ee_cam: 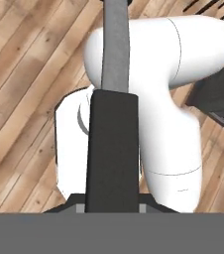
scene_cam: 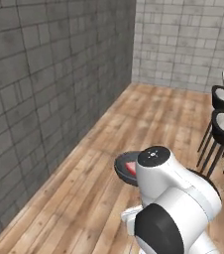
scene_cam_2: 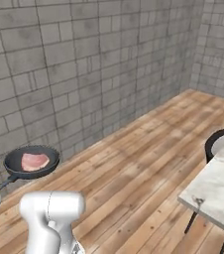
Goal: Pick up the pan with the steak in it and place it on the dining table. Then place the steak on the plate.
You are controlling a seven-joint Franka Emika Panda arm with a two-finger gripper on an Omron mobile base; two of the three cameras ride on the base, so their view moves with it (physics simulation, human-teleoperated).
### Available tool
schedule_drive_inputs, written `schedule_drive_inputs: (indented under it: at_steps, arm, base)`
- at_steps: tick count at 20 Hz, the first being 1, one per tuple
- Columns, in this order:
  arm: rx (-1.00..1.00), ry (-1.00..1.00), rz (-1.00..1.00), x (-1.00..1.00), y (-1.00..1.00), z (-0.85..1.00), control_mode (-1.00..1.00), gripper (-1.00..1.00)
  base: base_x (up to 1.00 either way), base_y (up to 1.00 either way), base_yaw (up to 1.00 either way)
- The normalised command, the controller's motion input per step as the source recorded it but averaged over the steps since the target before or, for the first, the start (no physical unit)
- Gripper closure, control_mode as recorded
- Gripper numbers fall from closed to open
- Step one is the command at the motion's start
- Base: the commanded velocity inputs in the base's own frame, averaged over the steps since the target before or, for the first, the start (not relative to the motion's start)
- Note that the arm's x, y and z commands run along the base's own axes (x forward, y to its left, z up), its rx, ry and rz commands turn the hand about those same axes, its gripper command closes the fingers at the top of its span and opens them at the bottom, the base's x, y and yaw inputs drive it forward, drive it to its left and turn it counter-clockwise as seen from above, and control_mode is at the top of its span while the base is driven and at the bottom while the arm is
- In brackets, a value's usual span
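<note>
Right up close in the hand view, the gripper (ee_cam: 109, 208) is clamped on the pan's long black handle, which runs straight up between the finger tips. The pan (scene_cam_2: 31, 162) itself hangs in the air above the wooden floor (scene_cam_2: 148, 163), level, with the steak (scene_cam_2: 35, 160) lying flat inside it, pink with a pale edge. From the left base view you only catch part of the pan rim and a bit of red meat peeking out behind the arm. Further off to the right is the dining table (scene_cam_2: 218, 188), marble top, with black chairs (scene_cam: 218, 119) tucked beside it. Grey brick wall (scene_cam: 44, 84) at the back.
</note>
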Motion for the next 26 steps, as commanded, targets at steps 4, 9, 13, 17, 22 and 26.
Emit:
schedule_drive_inputs:
  at_steps: [4,9,13,17,22,26]
  arm:
    - [0.00,0.00,0.00,0.00,0.00,0.00,1.00,1.00]
    - [0.00,0.00,0.00,0.00,0.00,0.00,1.00,1.00]
    - [0.00,0.00,0.00,0.00,0.00,0.00,1.00,1.00]
    - [0.00,0.00,0.00,0.00,0.00,0.00,1.00,1.00]
    - [0.00,0.00,0.00,0.00,0.00,0.00,1.00,1.00]
    - [0.00,0.00,0.00,0.00,0.00,0.00,1.00,1.00]
  base:
    - [0.00,0.00,-0.50]
    - [0.00,0.00,-0.50]
    - [0.00,0.00,-0.48]
    - [0.00,0.00,-0.45]
    - [-0.11,0.00,-0.21]
    - [-0.08,0.38,0.00]
